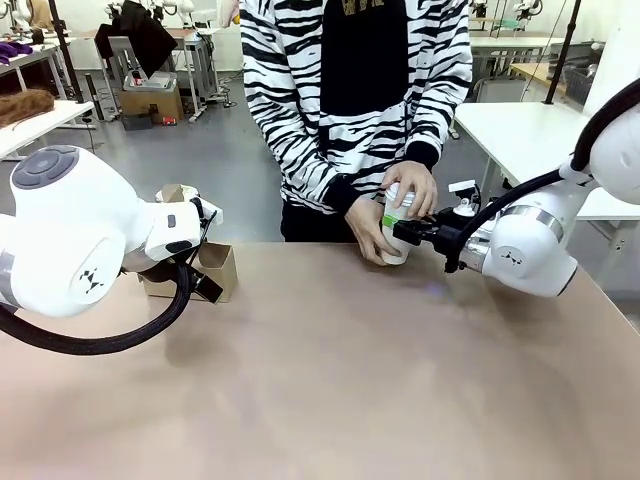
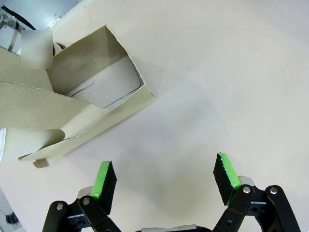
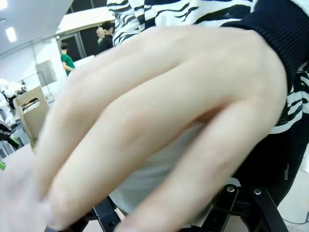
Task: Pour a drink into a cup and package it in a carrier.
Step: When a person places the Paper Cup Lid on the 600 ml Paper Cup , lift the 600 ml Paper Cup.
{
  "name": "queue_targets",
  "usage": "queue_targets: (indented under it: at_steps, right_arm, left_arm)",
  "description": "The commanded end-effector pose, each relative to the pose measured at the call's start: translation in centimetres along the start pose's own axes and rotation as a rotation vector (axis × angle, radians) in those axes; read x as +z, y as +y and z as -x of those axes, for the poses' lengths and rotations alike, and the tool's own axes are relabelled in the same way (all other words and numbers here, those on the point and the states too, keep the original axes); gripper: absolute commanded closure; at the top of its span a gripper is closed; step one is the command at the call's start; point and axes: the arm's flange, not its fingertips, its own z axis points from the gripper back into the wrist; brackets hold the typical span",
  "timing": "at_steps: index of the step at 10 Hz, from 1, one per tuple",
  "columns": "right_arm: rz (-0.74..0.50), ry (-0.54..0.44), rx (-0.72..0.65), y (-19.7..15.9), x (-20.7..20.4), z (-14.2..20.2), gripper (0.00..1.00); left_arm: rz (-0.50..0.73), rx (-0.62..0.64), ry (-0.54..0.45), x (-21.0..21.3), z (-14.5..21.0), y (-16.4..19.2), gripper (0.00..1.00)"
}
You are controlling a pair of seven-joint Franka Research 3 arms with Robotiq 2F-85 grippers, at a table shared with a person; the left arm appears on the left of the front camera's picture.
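Note:
A white cup stands at the far edge of the table, in front of the person. My right gripper is shut on its side from the right, one green pad against the wall. Both of the person's hands are wrapped around the cup too. In the right wrist view a hand covers most of the cup. The brown cardboard carrier sits at the left. My left gripper hangs open just beside the carrier, its fingers apart with nothing between them. The drink is in view.
The tan table stretches wide and bare between the arms and toward the front. My bulky left arm hides part of the carrier. A bit of shiny glass and metal shows beyond the carrier.

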Motion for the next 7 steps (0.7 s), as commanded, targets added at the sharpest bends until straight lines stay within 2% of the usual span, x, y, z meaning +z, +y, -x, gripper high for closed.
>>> queue_targets:
  at_steps: [1, 7]
  right_arm:
    - [0.006, -0.002, 0.001, 0.21, -0.20, -0.37, 0.19]
    - [0.006, -0.002, 0.001, 0.21, -0.20, -0.37, 0.19]
  left_arm:
    - [0.001, -0.001, -0.001, 0.04, -0.01, -0.04, 0.00]
    - [0.001, -0.001, -0.001, 0.04, -0.01, -0.04, 0.00]
